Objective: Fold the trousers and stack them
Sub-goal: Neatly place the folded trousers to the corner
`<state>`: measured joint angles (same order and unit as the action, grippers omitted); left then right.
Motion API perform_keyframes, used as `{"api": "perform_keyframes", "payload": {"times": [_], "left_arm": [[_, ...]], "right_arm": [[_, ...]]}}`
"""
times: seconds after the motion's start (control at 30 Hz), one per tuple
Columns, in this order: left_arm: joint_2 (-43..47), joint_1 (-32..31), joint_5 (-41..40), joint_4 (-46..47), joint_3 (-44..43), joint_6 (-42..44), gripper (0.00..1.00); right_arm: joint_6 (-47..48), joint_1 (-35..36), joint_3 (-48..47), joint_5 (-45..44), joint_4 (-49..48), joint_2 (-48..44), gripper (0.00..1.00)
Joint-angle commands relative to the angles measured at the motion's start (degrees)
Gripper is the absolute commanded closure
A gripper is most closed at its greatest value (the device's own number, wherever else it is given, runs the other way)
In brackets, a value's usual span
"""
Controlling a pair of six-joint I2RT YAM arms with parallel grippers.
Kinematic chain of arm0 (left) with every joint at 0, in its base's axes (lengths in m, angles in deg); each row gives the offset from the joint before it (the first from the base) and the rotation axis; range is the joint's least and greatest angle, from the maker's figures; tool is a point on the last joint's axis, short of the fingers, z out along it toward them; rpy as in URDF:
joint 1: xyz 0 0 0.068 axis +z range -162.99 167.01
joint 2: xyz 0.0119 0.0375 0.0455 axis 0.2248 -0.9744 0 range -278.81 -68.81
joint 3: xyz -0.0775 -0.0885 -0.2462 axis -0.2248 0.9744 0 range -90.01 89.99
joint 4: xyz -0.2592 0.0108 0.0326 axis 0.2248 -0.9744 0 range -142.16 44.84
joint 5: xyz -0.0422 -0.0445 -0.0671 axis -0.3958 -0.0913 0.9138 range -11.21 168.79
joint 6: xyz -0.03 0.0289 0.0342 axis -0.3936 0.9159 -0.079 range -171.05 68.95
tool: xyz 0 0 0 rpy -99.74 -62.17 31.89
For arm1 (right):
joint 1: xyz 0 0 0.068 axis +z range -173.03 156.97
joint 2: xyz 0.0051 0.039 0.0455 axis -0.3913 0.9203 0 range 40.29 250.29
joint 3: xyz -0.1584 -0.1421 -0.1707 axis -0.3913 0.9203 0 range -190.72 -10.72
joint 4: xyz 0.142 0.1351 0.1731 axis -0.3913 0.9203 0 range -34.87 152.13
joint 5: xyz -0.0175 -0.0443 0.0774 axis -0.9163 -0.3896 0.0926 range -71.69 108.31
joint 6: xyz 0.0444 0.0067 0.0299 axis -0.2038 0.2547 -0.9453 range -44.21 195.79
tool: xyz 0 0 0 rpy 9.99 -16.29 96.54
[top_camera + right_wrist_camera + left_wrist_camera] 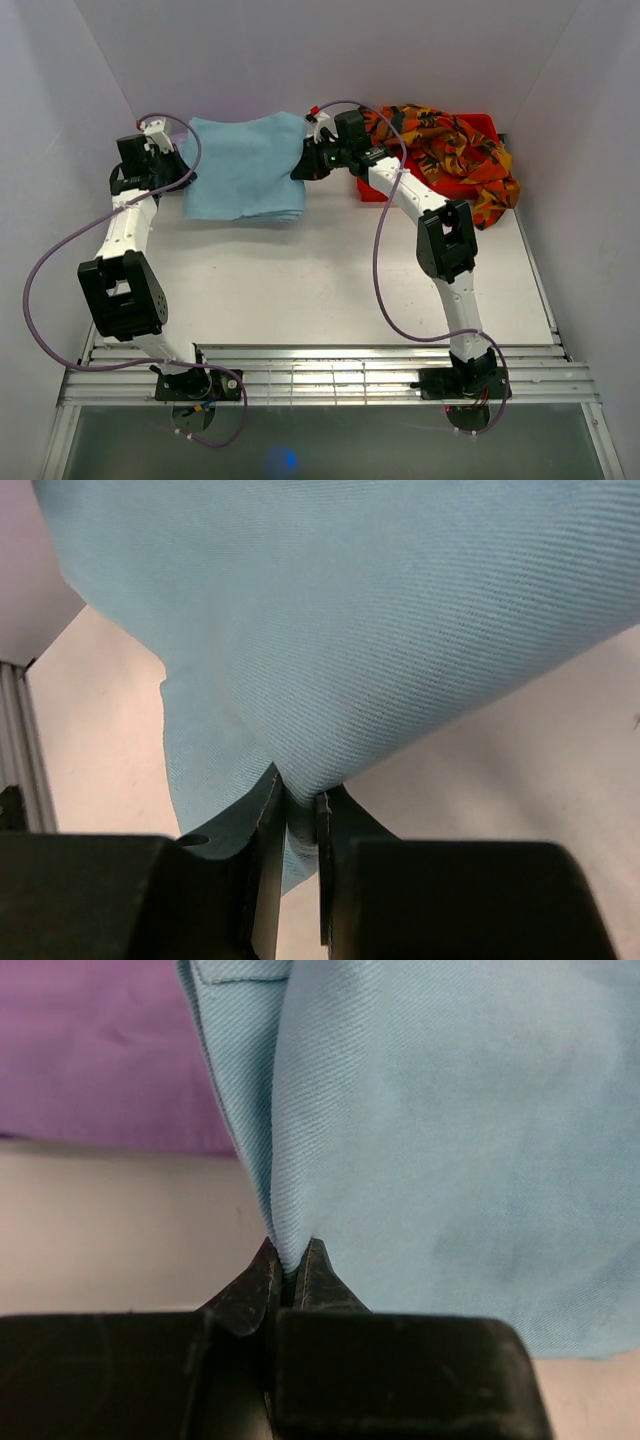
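Right now your light blue trousers (245,165) hang folded into a nearly square bundle above the far side of the counter (330,290), between the two arms. The bundle runs only slightly longer left to right than front to back, so its long axis goes across the counter. Its stacked layer edges show along the near side. You cannot tell from these views which end is waist and which is hem.

Your left gripper (290,1260) is closed down narrow on the bundle's left edge, with a ridge of blue cloth pinched up between its jaws. Your right gripper (298,798) is pinched just as tightly on the right edge, and the cloth rises from its jaws in a tented fold. In the overhead view the two grippers face each other across the bundle.

Behind the blue cloth, the left wrist view shows the lilac trousers (100,1050) lying flat on the counter. Further right, the patterned trousers (450,160) sit crumpled in a red bin (372,192) at the far right corner, spilling over its right side.
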<state>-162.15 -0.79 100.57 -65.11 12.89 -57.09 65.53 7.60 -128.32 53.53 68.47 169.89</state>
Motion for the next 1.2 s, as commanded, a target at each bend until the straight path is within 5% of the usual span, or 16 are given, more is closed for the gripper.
{"api": "perform_keyframes", "payload": {"times": [0.0,0.4,0.53,0.9,1.17], "left_arm": [[0.4,2.1,-5.2,10.8,-5.1,1.0,1.0],[-7.5,6.3,-10.8,35.5,0.0,0.1,1.0],[-10.6,8.2,-11.4,41.6,3.7,0.5,1.0],[-19.7,9.9,-11.5,49.1,3.3,0.9,1.0],[-23.8,9.9,-12.6,49.7,-4.6,0.8,1.0]], "right_arm": [[-1.8,0.7,-5.2,-7.1,-17.0,2.3,0.92],[2.5,6.1,-24.0,-29.9,-49.4,26.0,0.92],[6.5,7.9,-20.2,-32.8,-57.0,28.1,0.92],[11.8,8.2,-23.2,-36.5,-61.1,32.9,0.92],[14.1,8.0,-23.5,-37.7,-61.9,33.0,0.92]]}}
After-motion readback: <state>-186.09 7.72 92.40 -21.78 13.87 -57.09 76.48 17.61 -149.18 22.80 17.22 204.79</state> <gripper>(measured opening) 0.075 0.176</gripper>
